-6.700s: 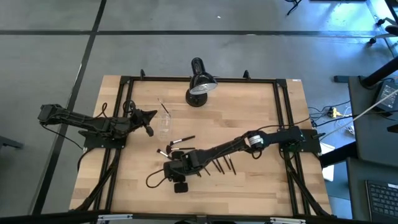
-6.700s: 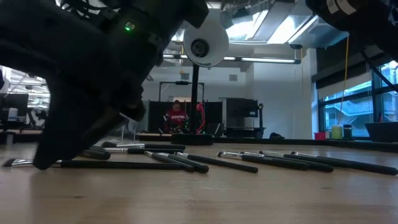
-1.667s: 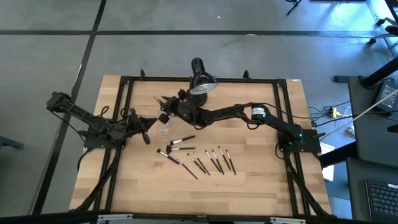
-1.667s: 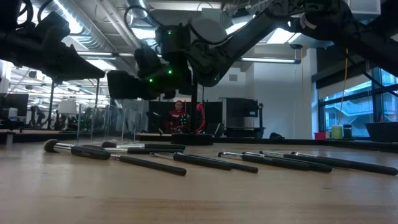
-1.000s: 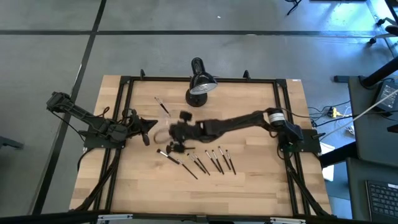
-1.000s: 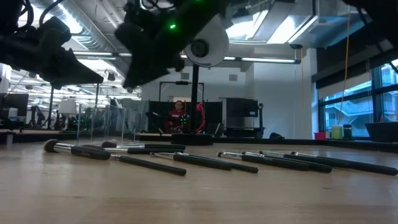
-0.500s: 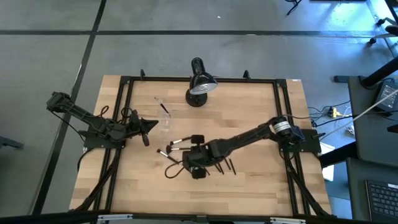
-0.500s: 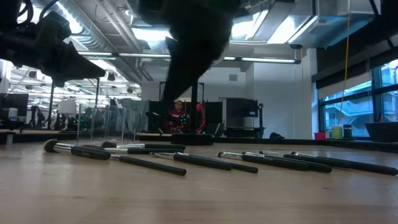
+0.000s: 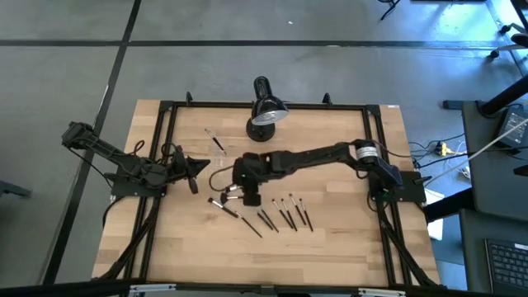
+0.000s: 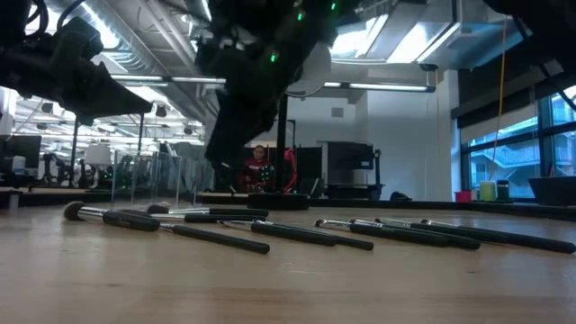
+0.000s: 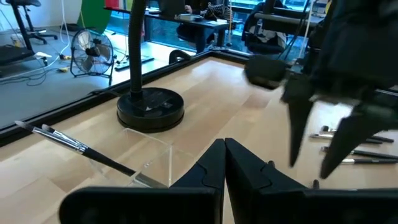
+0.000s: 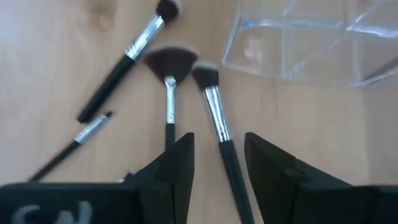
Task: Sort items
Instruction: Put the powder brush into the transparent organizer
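We see the right arm stretched across the wooden table from its base, bent at the elbow, so that the right gripper hangs just beside the small clear plastic cup. Its 2 dark fingers stand apart with nothing between them, poised over the thin dark-handled makeup brushes. In the right wrist view, 1 slim brush runs up through the gap between the fingers, a fan-tipped brush lies beside it, and both tips point toward the cup.

The left arm waits folded at the far side of the cup from the right arm's base; the left gripper is clenched, its fingers pressed together and empty, aimed at the cup.

Most brushes lie in a loose row near the cup, on the side away from the black desk lamp. 2 brushes rest slanted in the cup itself. The lamp's round base stands just beyond the cup.
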{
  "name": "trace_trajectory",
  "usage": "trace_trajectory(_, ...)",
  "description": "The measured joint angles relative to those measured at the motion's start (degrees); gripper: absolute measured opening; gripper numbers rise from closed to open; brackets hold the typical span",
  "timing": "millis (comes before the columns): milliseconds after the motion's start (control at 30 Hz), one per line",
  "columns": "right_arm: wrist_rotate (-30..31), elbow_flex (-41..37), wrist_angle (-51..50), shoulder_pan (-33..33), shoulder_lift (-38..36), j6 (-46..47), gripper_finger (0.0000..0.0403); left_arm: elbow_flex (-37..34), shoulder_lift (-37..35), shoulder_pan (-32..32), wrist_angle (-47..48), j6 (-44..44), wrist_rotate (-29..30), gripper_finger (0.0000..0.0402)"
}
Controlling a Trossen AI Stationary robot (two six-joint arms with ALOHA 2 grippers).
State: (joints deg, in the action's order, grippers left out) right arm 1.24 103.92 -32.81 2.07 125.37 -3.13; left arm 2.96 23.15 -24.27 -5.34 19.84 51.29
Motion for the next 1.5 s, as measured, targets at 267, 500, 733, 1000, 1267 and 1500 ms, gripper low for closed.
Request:
trace_trajectory(267,-2.39,-0.11,2.23,-0.42,4.23,-2.9,0.0142,0.0,-0.02,-0.02,0.04,0.42,0.0,0.0006)
trace_trajectory(500,-2.39,-0.11,2.31,-1.67,4.3,-4.01,0.0143,0.0,0.0,-0.02,0.98,0.61,-0.08,0.0006)
trace_trajectory(733,-2.63,-3.46,4.58,-2.74,4.34,-4.59,0.0143,0.0,0.0,-0.02,1.33,1.45,-0.08,0.0006)
trace_trajectory(1000,-2.86,-4.96,5.31,-2.78,4.37,-3.06,0.0126,0.0,0.0,0.0,1.33,1.46,0.0,0.0006)
trace_trajectory(1267,-2.93,-4.96,4.35,-2.8,4.37,-2.9,0.0061,0.0,-0.02,-0.01,1.33,1.49,0.02,0.0006)
trace_trajectory(1500,-3.01,-4.94,3.6,-2.8,4.34,-2.09,0.0061,0.0,0.0,-0.01,1.33,1.49,0.02,0.0006)
